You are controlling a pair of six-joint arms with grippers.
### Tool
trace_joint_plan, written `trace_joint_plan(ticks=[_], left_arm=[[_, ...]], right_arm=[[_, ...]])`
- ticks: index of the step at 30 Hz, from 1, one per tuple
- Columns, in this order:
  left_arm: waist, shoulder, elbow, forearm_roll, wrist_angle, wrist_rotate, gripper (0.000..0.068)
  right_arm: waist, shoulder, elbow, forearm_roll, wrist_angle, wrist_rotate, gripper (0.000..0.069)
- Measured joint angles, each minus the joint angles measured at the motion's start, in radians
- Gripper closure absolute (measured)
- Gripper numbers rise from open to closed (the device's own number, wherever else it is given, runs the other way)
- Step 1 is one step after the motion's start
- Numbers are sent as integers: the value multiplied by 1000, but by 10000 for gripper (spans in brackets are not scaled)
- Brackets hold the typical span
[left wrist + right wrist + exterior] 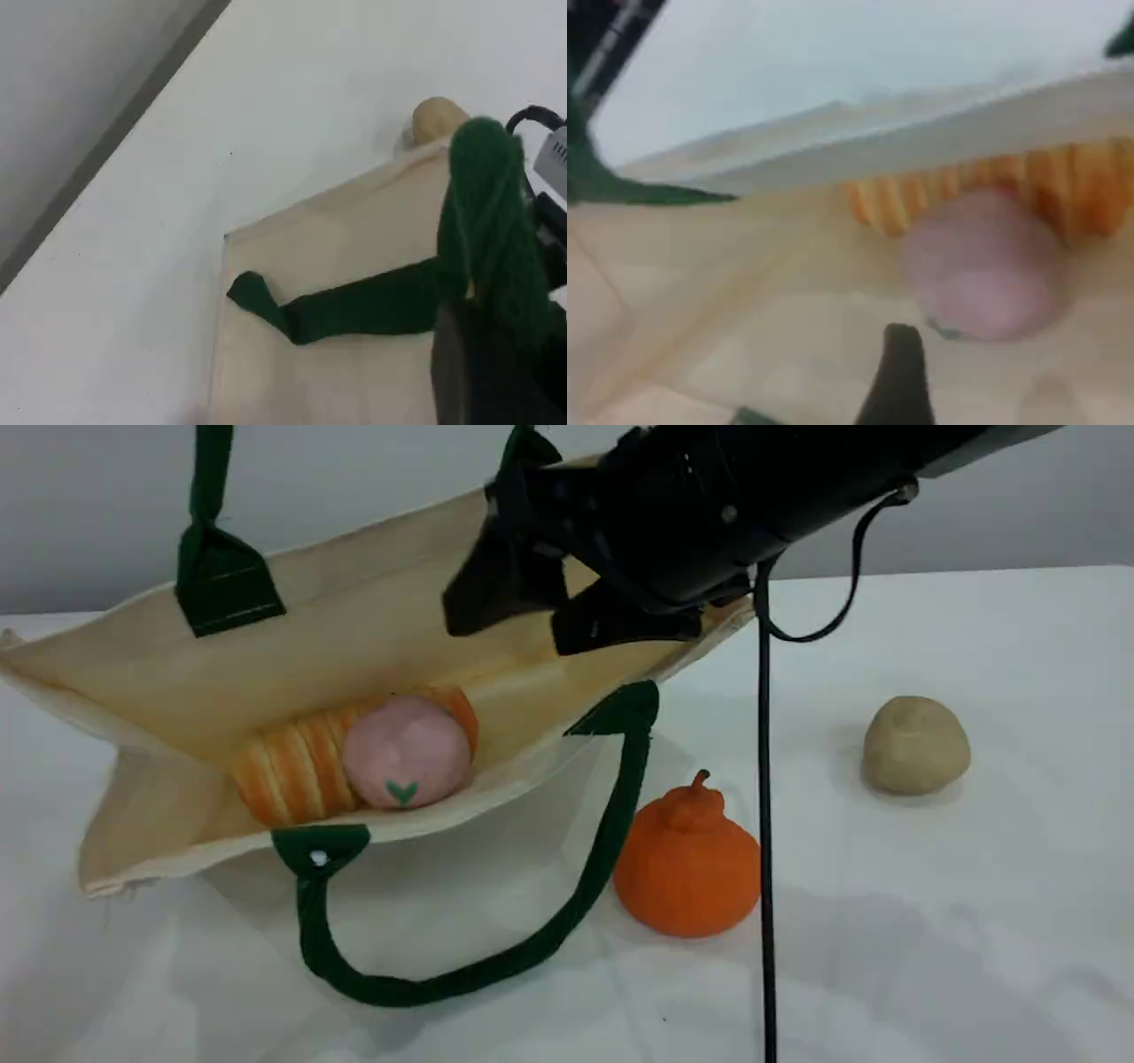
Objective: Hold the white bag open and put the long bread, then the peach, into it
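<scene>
The white bag lies with its mouth open toward the scene camera. Its upper green handle is pulled up out of the top of the scene view. In the left wrist view my left gripper is shut on that green strap above the bag's side. Inside the bag the peach rests against the long bread. My right gripper hangs open over the bag's mouth, holding nothing. Its fingertip shows just short of the peach and the bread.
An orange stemmed fruit stands on the white table just right of the bag's lower handle. A beige lump lies farther right. A black cable hangs down from the right arm beside the orange fruit.
</scene>
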Motion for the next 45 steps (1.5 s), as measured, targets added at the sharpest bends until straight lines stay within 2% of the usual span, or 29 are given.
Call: trace_joint_plan(ticks=[7, 12, 20, 26, 34, 39, 42, 45], left_arm=[[0, 0, 0, 1, 0, 0, 590], [0, 0, 0, 3, 0, 0, 590], [0, 0, 0, 4, 0, 0, 590], [0, 0, 0, 4, 0, 0, 590], [0, 0, 0, 4, 0, 0, 590], [0, 1, 0, 4, 0, 1, 590], [0, 1, 0, 4, 0, 1, 590], [0, 1, 0, 4, 0, 1, 584]], right_arm=[[-2, -51, 0, -69, -14, 0, 138], [-2, -135, 1, -177, -17, 57, 138], [-29, -262, 1, -338, -183, 151, 138], [-150, -267, 1, -412, -174, 219, 138], [-384, -267, 1, -455, -192, 234, 138], [-523, -267, 1, -498, -160, 232, 138], [-569, -267, 1, -499, -158, 232, 138], [-572, -267, 1, -499, -159, 232, 138]])
